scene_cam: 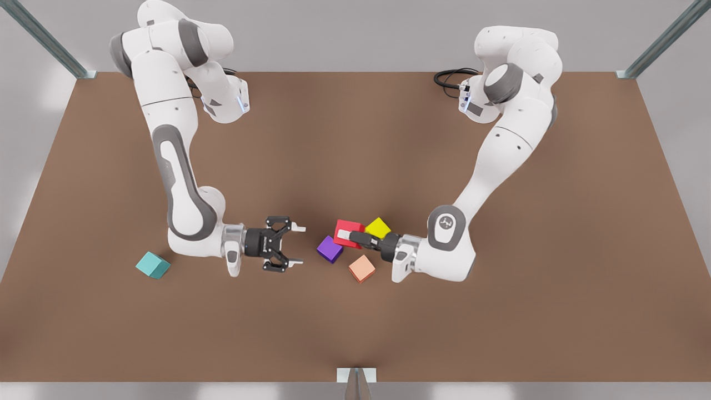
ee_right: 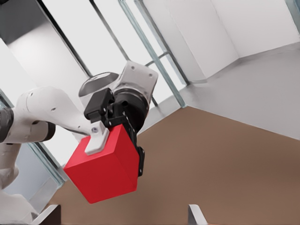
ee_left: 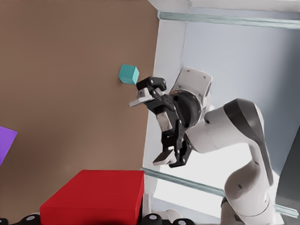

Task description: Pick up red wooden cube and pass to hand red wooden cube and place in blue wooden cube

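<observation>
The left gripper [scene_cam: 345,236] is clamped on the red wooden cube [scene_cam: 349,230], holding it sideways above the bench [scene_cam: 355,333], over the purple cube [scene_cam: 330,249], yellow cube [scene_cam: 377,227] and salmon cube [scene_cam: 362,268]. Facing it near the middle, the right gripper [scene_cam: 298,244] is spread wide with nothing in it. The blue wooden cube [scene_cam: 153,265] sits on the bench beyond the right arm, well apart from the others.

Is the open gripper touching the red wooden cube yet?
Apart. In the front view, bare table separates the open right gripper from the red wooden cube, which the left gripper holds.
</observation>
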`<state>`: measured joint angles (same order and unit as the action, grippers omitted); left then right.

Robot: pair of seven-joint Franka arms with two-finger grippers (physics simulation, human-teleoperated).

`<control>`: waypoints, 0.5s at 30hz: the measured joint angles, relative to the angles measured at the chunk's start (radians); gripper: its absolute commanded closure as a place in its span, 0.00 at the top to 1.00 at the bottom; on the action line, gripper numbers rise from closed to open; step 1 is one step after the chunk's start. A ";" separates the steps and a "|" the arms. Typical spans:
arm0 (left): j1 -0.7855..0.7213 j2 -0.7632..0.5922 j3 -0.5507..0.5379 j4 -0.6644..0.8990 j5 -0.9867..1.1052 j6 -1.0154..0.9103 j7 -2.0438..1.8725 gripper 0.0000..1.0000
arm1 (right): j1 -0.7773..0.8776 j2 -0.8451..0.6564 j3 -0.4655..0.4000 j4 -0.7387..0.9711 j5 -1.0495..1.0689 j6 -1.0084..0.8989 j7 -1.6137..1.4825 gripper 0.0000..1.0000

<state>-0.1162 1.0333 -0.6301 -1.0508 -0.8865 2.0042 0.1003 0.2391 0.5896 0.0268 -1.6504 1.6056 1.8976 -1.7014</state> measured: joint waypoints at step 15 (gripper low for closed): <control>-0.014 0.009 -0.001 0.001 0.001 0.110 0.122 0.42 | 0.023 0.036 0.049 -0.026 0.113 0.032 -0.509 1.00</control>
<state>-0.1301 1.0420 -0.6310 -1.0502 -0.8856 2.1139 0.2226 0.2618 0.6251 0.0762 -1.6765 1.7190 1.9298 -2.2107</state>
